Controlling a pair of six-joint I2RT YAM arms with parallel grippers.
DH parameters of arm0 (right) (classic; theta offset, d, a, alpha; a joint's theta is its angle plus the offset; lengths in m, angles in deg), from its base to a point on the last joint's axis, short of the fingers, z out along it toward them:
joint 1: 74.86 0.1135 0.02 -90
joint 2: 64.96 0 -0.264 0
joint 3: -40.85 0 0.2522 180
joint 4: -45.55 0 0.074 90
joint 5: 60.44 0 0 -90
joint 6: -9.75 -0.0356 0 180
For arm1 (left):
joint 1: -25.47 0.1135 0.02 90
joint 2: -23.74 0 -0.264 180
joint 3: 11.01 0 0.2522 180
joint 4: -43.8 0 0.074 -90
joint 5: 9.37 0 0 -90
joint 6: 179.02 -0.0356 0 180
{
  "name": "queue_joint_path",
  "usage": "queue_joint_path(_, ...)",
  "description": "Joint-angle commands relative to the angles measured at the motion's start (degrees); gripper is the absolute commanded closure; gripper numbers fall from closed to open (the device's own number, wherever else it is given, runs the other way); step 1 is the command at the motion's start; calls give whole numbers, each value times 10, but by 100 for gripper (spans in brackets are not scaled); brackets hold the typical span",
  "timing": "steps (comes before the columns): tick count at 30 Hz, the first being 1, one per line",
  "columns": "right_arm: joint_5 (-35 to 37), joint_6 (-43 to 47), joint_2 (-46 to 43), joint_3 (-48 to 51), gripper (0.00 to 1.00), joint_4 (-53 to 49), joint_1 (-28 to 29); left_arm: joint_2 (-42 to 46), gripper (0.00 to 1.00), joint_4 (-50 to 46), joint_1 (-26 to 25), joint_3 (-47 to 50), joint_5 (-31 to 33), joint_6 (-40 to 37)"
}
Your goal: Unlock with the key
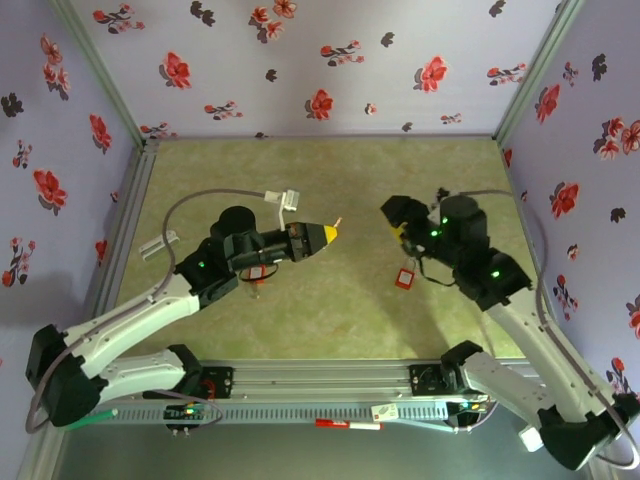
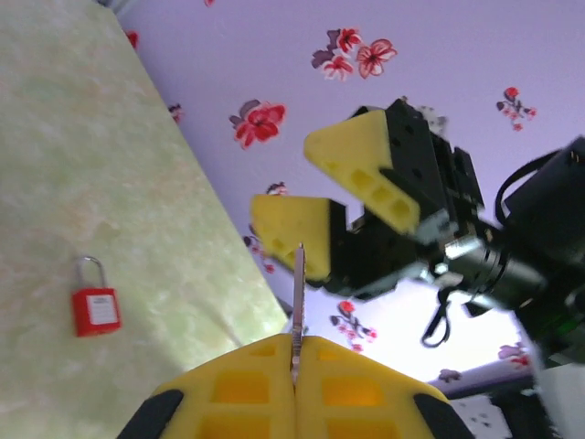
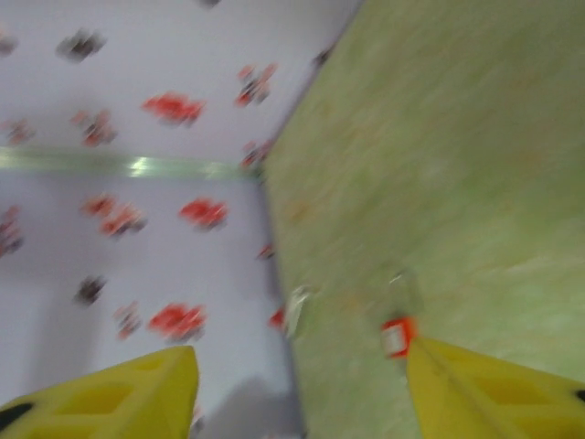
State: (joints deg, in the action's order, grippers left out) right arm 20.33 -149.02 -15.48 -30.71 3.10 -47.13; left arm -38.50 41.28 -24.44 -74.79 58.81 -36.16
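**Student:** Top view and both wrist views. Where is the key, and what holds it?

**Tutor:** The key [image 2: 298,302] is pinched in the left gripper [image 2: 294,366], whose yellow fingers are pressed fully together on it. The thin metal blade sticks out past the tips; the head is hidden between the pads. From above, the blade points across the table [image 1: 330,330] toward the other arm.

**Student:** And the right gripper?

**Tutor:** The right gripper [image 2: 288,183] stands wide open with nothing between its fingers, raised opposite the key. The red padlock [image 1: 404,278] lies flat on the table near it, in nobody's grasp. Its keyhole cannot be made out in any view.

**Student:** So which step is in hand?

**Tutor:** Probably securing the lock: a key in one gripper and a loose padlock cannot meet until something steadies the lock.

**Student:** How should that be done well?

**Tutor:** Take the padlock by the flat sides of its body, not by the thin shackle, which would let it swing. Leave the keyhole end uncovered and turn it to face the blade. Bring the blade in along the line of the keyway, slowly, since so little of the key projects from the fingers. A slanted approach could push the key back into the grip or twist it out of line. Turn the key once it is fully seated.
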Motion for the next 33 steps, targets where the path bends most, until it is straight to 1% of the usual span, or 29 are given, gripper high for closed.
queue_joint_path(1,32,145,21,-40,33,-245,-68,39,100,-33,-8,1,44,-93)
queue_joint_path(4,15,231,71,-19,31,-277,-107,62,100,-15,-14,28,66,-136)
queue_joint_path(7,27,292,117,4,30,-265,-113,76,100,0,-19,42,77,-163)
queue_joint_path(10,26,325,172,21,31,-245,-115,78,100,12,-19,48,73,-177)
queue_joint_path(13,19,334,215,38,31,-222,-115,73,100,22,-19,49,67,-177)
queue_joint_path(16,33,345,244,58,32,-204,-115,67,100,38,-19,53,65,-170)
queue_joint_path(23,29,352,315,87,37,-152,-115,53,100,73,-21,61,54,-157)
queue_joint_path(27,25,353,364,82,39,-126,-113,51,100,74,-20,60,55,-159)
queue_joint_path(33,47,355,420,63,45,-113,-108,52,100,76,-21,63,58,-157)
